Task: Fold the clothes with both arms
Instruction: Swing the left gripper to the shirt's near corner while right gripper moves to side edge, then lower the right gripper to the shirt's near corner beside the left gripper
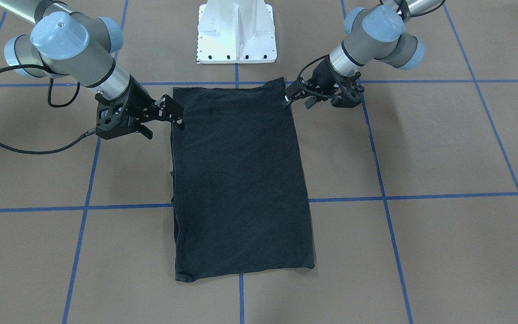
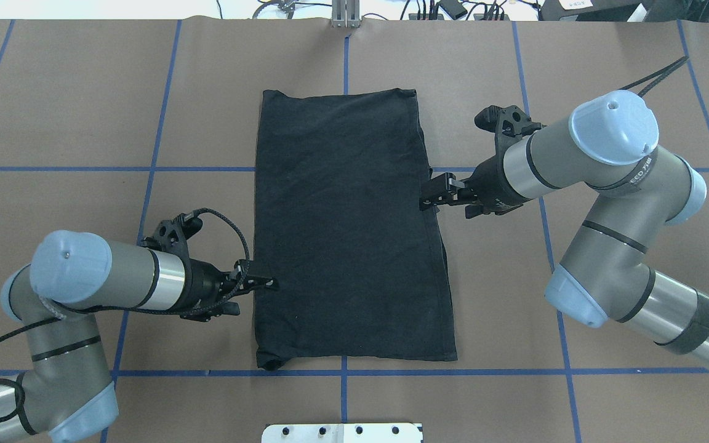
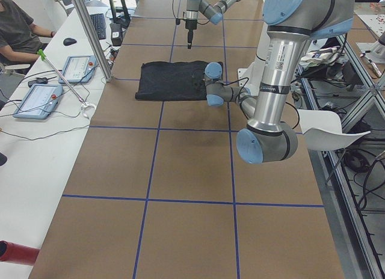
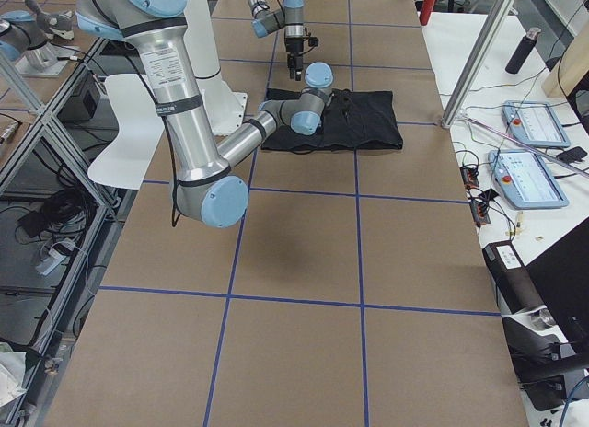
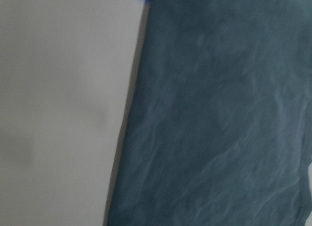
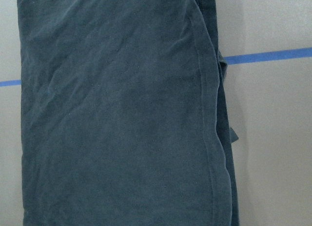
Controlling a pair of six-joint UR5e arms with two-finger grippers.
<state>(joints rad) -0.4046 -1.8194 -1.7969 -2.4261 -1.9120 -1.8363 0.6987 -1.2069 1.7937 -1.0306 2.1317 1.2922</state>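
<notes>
The black T-shirt (image 2: 351, 227) lies mid-table as a long folded rectangle, left gripper (image 2: 263, 283) at its 8 o'clock edge and right gripper (image 2: 429, 201) at its 3 o'clock edge, both open with nothing held, probably poised for the crosswise fold.

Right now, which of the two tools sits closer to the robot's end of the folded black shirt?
The left tool, at the folded black cotton T-shirt's long edge near the robot-side hem; the right tool sits about midway along the opposite edge.
</notes>
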